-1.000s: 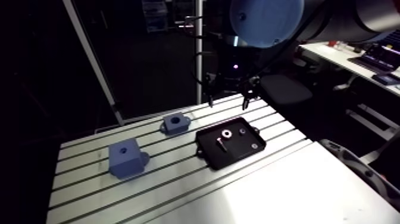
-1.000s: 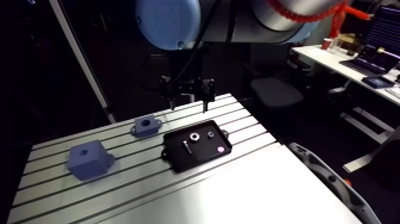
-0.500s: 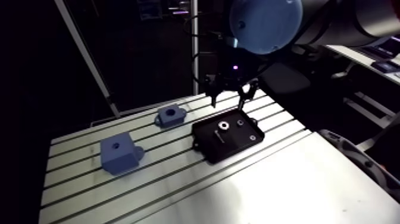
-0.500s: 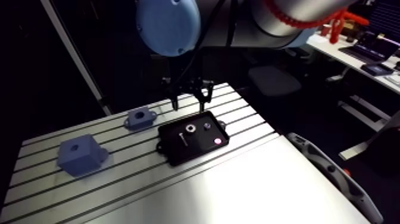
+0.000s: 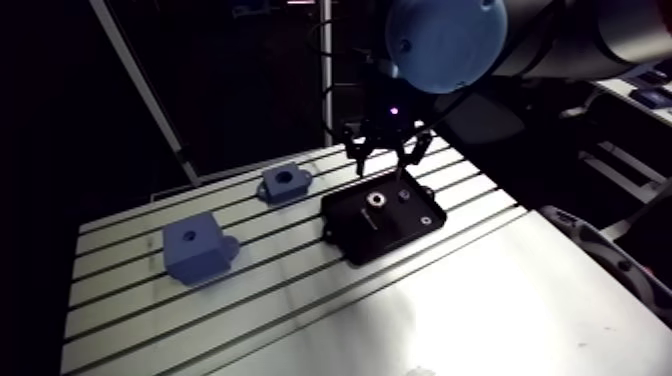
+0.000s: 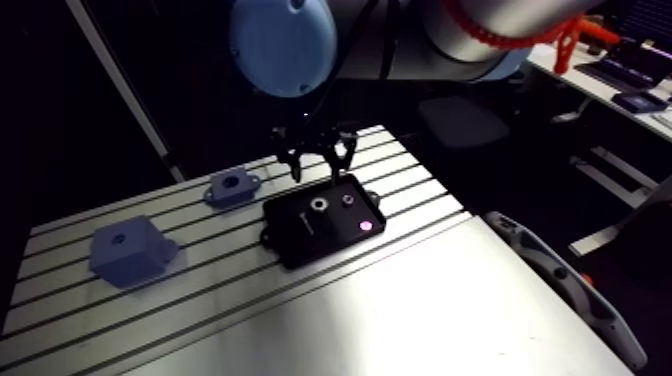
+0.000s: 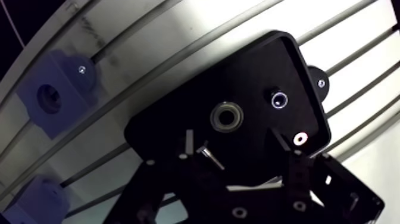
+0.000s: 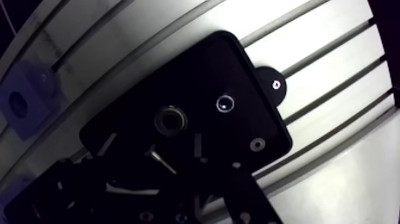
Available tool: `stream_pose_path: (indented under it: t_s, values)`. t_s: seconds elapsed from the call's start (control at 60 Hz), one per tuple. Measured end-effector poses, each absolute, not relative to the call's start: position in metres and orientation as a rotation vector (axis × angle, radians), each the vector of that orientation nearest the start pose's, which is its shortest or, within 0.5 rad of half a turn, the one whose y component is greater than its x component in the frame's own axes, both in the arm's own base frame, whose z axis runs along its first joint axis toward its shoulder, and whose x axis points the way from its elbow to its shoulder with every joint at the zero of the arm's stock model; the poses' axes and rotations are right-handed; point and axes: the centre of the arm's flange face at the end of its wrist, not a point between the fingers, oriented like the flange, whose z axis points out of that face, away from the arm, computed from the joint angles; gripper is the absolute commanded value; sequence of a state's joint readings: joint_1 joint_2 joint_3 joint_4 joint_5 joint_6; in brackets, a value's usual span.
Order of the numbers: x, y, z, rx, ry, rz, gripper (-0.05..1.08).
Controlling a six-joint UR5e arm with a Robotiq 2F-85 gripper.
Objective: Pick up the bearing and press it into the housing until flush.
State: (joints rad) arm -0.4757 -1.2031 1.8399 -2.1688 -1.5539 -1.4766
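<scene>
The bearing (image 7: pixel 227 116), a small metal ring with a dark bore, lies flat in a black tray (image 7: pixel 172 119) beside a bolt (image 7: pixel 206 156). My gripper (image 7: pixel 235 148) hangs open above the tray, and the bearing sits just ahead of the gap between its dark fingers. In the arm view the gripper (image 5: pixel 383 162) hovers over the tray's far edge. A low blue housing with side flanges and a round bore (image 5: pixel 283 181) stands left of the tray. A taller blue block with a hole (image 5: pixel 192 247) sits further left.
A small shiny ring (image 7: pixel 278 99) and a washer-like piece (image 7: pixel 299 138) also lie in the tray. The tray has a mounting tab (image 7: pixel 319 82) at its end. The slotted table top (image 5: pixel 300 290) gives way to a smooth plate (image 5: pixel 480 310) towards the front.
The gripper has come down and forward from beyond the table's far edge to just over the tray's far side. The arm camera shifted with it. The parts have not moved.
</scene>
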Motion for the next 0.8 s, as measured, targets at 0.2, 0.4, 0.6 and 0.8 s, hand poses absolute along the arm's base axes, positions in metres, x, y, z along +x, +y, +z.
stream_pose_path:
  t_s: [0.2,0.4,0.6,0.8]
  values:
    - [-0.564,0.139,0.214,0.872,2.970,-0.045,0.36]
    - [-0.564,0.138,0.206,0.869,2.956,-0.049,0.38]
    - [-0.566,0.139,0.198,0.871,2.965,-0.047,0.38]
    - [-0.567,0.140,0.192,0.872,2.970,-0.044,0.39]
